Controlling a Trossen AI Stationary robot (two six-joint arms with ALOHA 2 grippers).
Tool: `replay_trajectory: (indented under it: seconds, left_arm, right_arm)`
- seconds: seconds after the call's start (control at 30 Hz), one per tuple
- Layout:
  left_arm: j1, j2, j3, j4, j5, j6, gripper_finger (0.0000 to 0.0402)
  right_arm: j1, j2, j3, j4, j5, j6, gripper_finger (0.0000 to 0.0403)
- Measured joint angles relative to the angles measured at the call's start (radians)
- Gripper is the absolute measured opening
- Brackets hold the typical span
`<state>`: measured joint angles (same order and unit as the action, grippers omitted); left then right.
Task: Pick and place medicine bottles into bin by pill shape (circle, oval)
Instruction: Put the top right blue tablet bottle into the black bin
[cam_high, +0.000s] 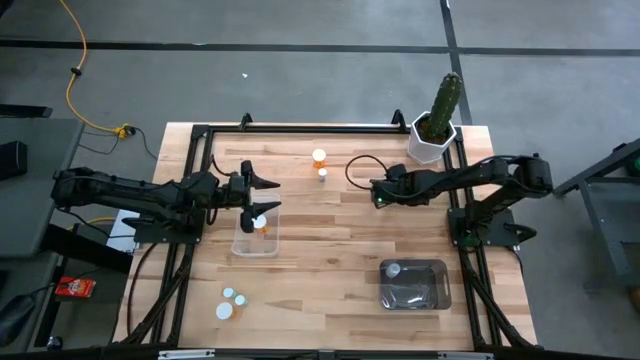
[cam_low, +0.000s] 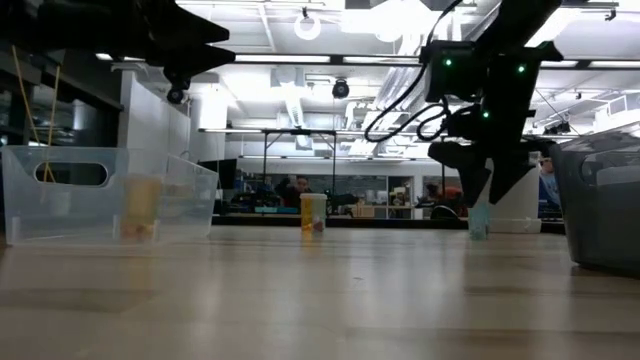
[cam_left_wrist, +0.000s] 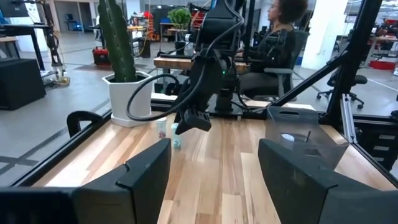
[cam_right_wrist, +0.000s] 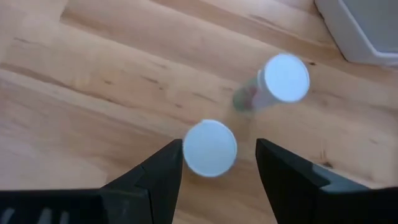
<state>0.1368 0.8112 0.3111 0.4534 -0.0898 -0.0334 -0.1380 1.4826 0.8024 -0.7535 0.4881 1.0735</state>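
My right gripper (cam_high: 377, 193) points down at the table's middle right, open. In its wrist view (cam_right_wrist: 219, 148) its fingers stand on either side of the white cap of an upright pale bottle (cam_right_wrist: 209, 149); I see no touch. A second pale bottle (cam_right_wrist: 280, 84) stands just beyond. My left gripper (cam_high: 268, 195) is open and empty above the clear bin (cam_high: 242, 248), which holds an orange bottle (cam_high: 260, 224). An orange bottle and a small pale one stand at the far middle. Three white-capped bottles (cam_high: 229, 301) stand at the near left. One bottle (cam_high: 393, 268) lies in the dark bin (cam_high: 432, 297).
A white pot with a green cactus (cam_high: 432, 130) stands at the far right corner, close behind my right arm. A black frame runs along the table's edges. A person sits at a desk beyond the table (cam_left_wrist: 280, 31). Bare wood lies between the two bins.
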Motion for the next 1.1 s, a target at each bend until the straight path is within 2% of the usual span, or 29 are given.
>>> replay_trajectory:
  seconds: [0.37, 0.8, 1.0, 1.1]
  left_arm:
    - [0.000, 0.000, 0.000, 0.000, 0.000, 0.000, 0.0229]
    - [0.000, 0.000, 0.000, 0.000, 0.000, 0.000, 0.0229]
    - [0.000, 0.000, 0.000, 0.000, 0.000, 0.000, 0.0229]
    - [0.000, 0.000, 0.000, 0.000, 0.000, 0.000, 0.0229]
  right_arm:
    - [-0.014, 0.000, 0.000, 0.048, -0.015, -0.043, 0.0194]
    - [-0.014, -0.001, 0.002, 0.041, -0.022, -0.061, 0.0112]
    - [0.001, -0.001, 0.051, 0.039, -0.003, -0.112, 0.0101]
    - [0.030, -0.001, 0.085, 0.122, 0.034, -0.190, 0.0101]
